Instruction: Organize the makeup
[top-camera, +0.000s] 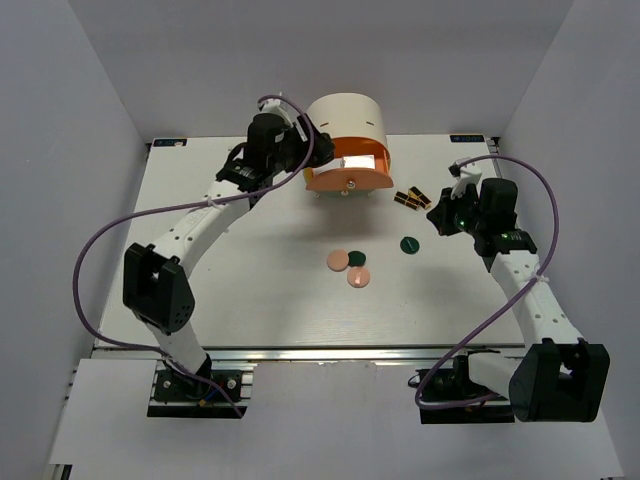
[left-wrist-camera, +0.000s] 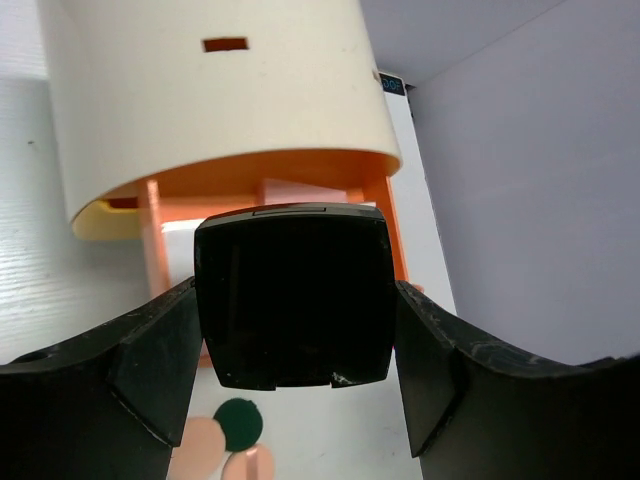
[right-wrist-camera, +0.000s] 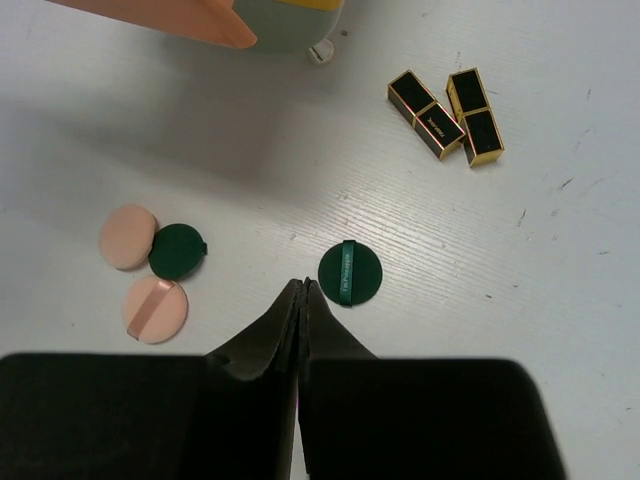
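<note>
- Progress, as I judge it: early to middle. Most of the makeup lies loose on the counter (top-camera: 250, 290), and one piece is on its way to storage.
- The left claw (left-wrist-camera: 295, 345) is clamped on a black square compact (left-wrist-camera: 292, 295), one finger against each side. It holds the compact just in front of the cream cabinet (top-camera: 347, 120), at the upper centre of the overhead view.
- The cabinet's orange drawer (top-camera: 350, 178) stands pulled out. Something pale shows in it, but I cannot tell what.
- The right claw (right-wrist-camera: 303, 290) has its fingers pressed together with nothing between them. It hangs over the counter just beside a lone dark green disc (right-wrist-camera: 350, 273).
- Pink discs (right-wrist-camera: 127, 236): two, both at the left of the right wrist view, the other one (right-wrist-camera: 155, 309) lower down.
- Dark green discs: two. One is the lone disc at centre; the other (right-wrist-camera: 177, 251) sits touching or overlapping the pink pair.
- Lipstick tubes (right-wrist-camera: 427, 115): two, black and gold, side by side at the upper right of the right wrist view.
- Square compacts: one seen for certain, the black one in the left claw.
- Left to do, by my reckoning: stow the compact, then sort the four discs and two tubes.
</note>
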